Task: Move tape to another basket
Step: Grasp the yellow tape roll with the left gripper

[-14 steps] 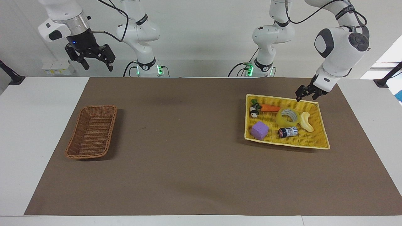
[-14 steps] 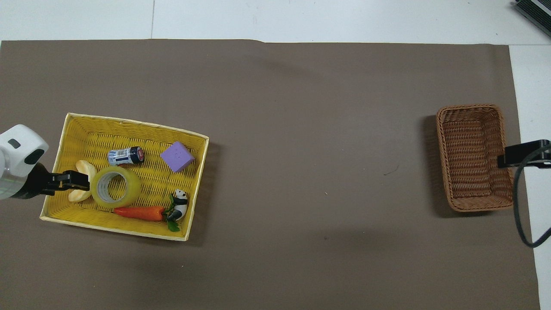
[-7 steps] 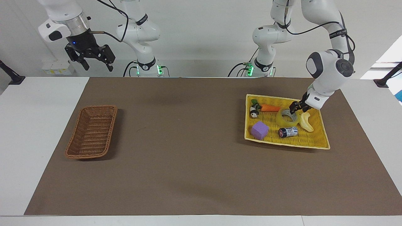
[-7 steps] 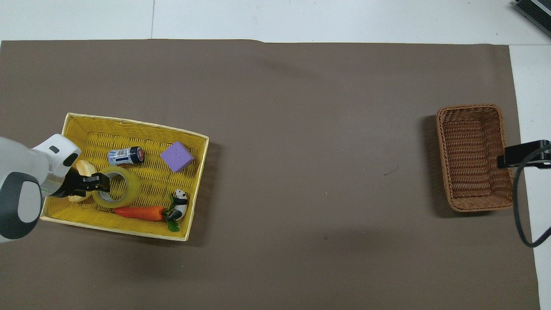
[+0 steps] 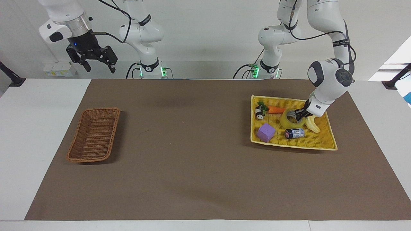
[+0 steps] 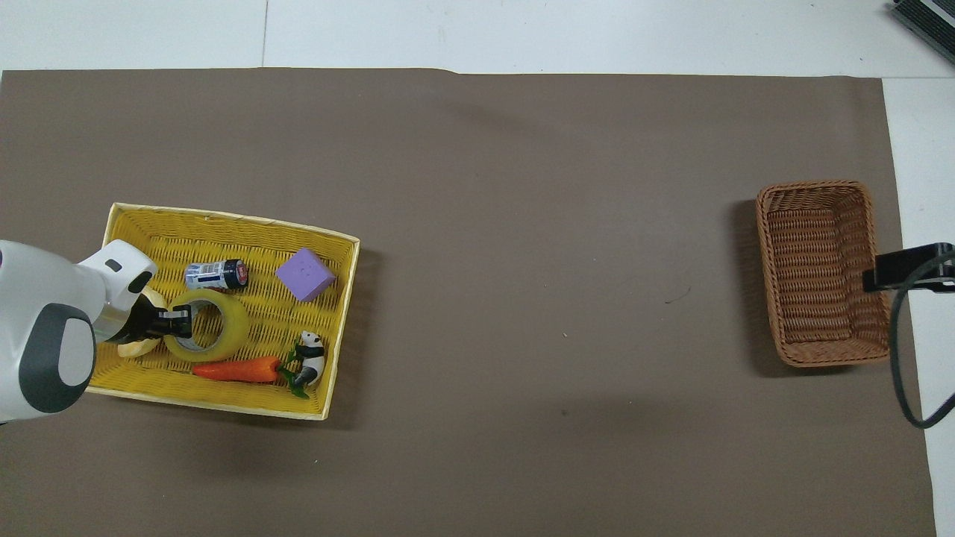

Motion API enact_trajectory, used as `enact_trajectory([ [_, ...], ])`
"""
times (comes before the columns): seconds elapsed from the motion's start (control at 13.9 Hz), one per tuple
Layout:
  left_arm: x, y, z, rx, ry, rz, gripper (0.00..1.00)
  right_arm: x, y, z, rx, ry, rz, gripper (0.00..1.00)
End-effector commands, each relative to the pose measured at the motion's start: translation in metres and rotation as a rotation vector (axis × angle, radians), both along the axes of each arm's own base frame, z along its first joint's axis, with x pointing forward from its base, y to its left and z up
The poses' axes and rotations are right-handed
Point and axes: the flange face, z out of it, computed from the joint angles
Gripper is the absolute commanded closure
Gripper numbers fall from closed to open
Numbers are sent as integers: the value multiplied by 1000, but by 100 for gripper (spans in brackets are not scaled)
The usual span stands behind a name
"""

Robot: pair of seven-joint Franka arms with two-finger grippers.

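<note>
Facing view first. With the yellow tray [image 5: 327, 141] as landmark, at the left arm's end of the table: the tape [image 5: 290, 120] lies flat inside it, toward the edge nearer the robots. The left gripper [image 5: 301, 114] is down in the tray at the tape's rim, and one finger seems to reach into the core with the other outside the wall, though whether they are already pinching it I cannot tell from here. Beside the tape, toward the tray's outer end, lies a banana piece [image 5: 313, 125]. A carrot [image 5: 276, 110] and a panda toy [image 5: 258, 112] sit along the tray's edge nearer the robots, while a purple block [image 5: 266, 132] and a battery [image 5: 294, 133] lie farther from them. Well apart from the tray, at the right arm's end, stands the basket [image 5: 93, 134]. The right gripper [image 5: 96, 61] waits high in the air, fingers spread, at that same end of the table.

Overhead view next. Inside the tray [image 6: 224, 399] the tape [image 6: 207, 335] sits between the battery [image 6: 216, 274] and the carrot [image 6: 237, 368], with the block [image 6: 305, 274] and panda [image 6: 307, 358] toward the tray's inner end. The left gripper [image 6: 176, 324] covers the tape's rim on the banana [image 6: 138, 344] side. Only a dark part of the right gripper [image 6: 906, 267] shows, at the edge of the basket [image 6: 821, 272].
</note>
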Motion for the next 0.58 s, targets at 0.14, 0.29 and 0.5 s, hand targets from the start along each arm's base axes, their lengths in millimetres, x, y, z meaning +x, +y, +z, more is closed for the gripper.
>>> enact_trajectory([
  [0.14, 28, -6, 68, -16, 16, -16, 100, -9, -3, 1, 16, 2, 23, 0],
  [0.29, 38, -9, 101, -19, 19, -25, 100, -8, 6, 1, 19, -1, 31, 0],
  [0.5, 48, -20, 154, -18, 45, -57, 100, -2, 24, -4, 57, -24, 36, 0],
])
